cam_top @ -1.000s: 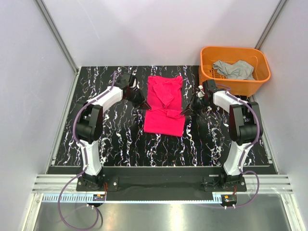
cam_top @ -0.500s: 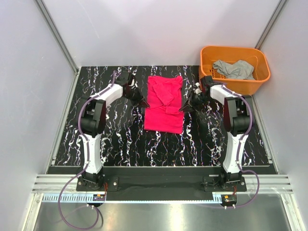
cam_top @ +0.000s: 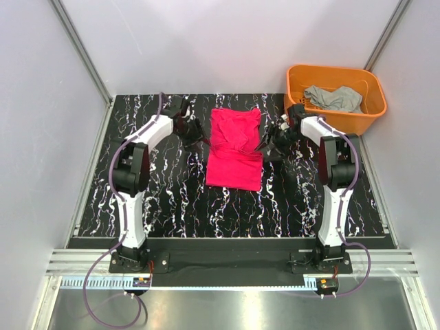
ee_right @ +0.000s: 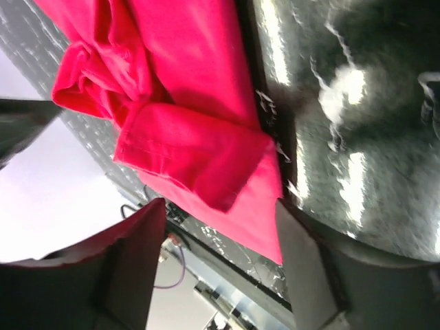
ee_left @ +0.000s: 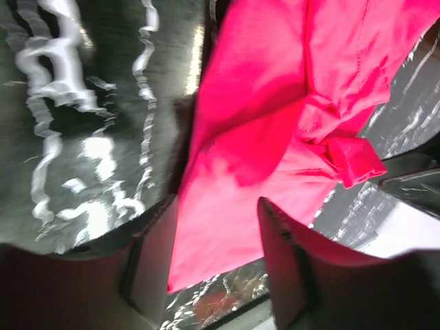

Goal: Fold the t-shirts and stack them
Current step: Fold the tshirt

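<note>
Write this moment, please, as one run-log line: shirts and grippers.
red t-shirt: partly folded, on table | grey t-shirt: in orange basket | left gripper: open, over red t-shirt's edge | right gripper: open, over opposite edge

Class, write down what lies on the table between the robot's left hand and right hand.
The partly folded magenta t-shirt lies between the left hand and right hand; the top view shows it.

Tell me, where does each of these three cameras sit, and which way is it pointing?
Top: fixed high behind the arms, looking down on the black table, red shirt and orange basket; both arms show whole.
Left wrist: mounted by the left tool, looking at the shirt's edge; two fingers show.
Right wrist: mirrors it behind the right tool, at the opposite edge.
Shared: all three see the red shirt.
</note>
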Robot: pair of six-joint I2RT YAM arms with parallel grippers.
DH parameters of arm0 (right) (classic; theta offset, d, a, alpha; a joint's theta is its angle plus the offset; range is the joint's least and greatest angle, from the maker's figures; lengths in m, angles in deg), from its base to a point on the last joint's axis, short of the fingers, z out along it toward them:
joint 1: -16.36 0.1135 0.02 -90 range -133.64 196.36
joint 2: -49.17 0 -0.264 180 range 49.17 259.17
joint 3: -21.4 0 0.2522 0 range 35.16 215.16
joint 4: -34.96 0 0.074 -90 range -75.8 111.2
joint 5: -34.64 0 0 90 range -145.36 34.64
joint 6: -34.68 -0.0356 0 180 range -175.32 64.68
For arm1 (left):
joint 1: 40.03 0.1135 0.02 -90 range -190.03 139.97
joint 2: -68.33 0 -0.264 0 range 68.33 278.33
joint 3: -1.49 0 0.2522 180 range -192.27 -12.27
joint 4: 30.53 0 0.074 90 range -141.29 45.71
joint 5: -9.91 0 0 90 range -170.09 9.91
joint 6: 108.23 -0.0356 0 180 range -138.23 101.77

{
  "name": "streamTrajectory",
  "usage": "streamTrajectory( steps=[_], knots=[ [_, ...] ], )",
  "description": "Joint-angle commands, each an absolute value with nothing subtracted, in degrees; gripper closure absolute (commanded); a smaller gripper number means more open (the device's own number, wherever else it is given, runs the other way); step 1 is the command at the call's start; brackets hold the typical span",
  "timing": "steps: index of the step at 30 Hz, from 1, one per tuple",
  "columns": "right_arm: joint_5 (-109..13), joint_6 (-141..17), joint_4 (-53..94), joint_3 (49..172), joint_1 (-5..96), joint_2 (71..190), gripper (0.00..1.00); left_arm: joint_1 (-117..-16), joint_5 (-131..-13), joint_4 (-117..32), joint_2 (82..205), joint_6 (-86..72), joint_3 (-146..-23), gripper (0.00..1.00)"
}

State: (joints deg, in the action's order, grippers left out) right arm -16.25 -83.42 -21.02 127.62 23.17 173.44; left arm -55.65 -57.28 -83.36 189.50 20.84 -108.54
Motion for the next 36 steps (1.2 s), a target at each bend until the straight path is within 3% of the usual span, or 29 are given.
streamTrajectory(
  steps=[1, 8, 12, 16, 19, 24, 29, 33, 36],
  knots=[
    [-22.22, -82.31, -18.61, 126.75, 22.69, 165.82, 0.27, -54.88, -64.0, -84.63, 181.02, 16.49, -107.81, 0.38],
    [-21.71, -79.06, -16.69, 116.21, 23.13, 157.64, 0.17, -56.37, -54.0, -80.34, 175.91, 10.53, -95.01, 0.28],
    [-19.95, -76.15, -13.27, 106.3, 24.1, 153.68, 0.23, -58.48, -50.73, -75.85, 175.91, 9.9, -88.48, 0.26],
    [-17.14, -77.29, -6.76, 97.75, 24.36, 152.61, 0.35, -59.37, -49.33, -72.24, 178.8, 10.95, -85.57, 0.28],
    [-14.94, -77.38, -3.33, 94.49, 25.41, 154.28, 0.4, -59.63, -48.88, -71.71, 179.86, 11.65, -84.43, 0.39],
    [-13.88, -78.43, 1.15, 92.11, 26.21, 155.6, 0.42, -60.16, -50.55, -71.36, 178.46, 13.15, -81.44, 0.45],
    [-12.12, -79.67, 2.31, 92.2, 27.17, 157.36, 0.51, -60.95, -50.64, -70.31, 178.46, 14.64, -78.28, 0.61],
    [-12.03, -80.28, 3.01, 91.85, 27.26, 158.06, 0.66, -61.3, -51.52, -69.69, 178.28, 15.52, -76.08, 0.77],
    [-10.98, -81.33, 3.01, 91.59, 27.26, 158.94, 0.88, -61.56, -51.87, -69.43, 177.93, 16.31, -73.89, 0.91]
  ],
)
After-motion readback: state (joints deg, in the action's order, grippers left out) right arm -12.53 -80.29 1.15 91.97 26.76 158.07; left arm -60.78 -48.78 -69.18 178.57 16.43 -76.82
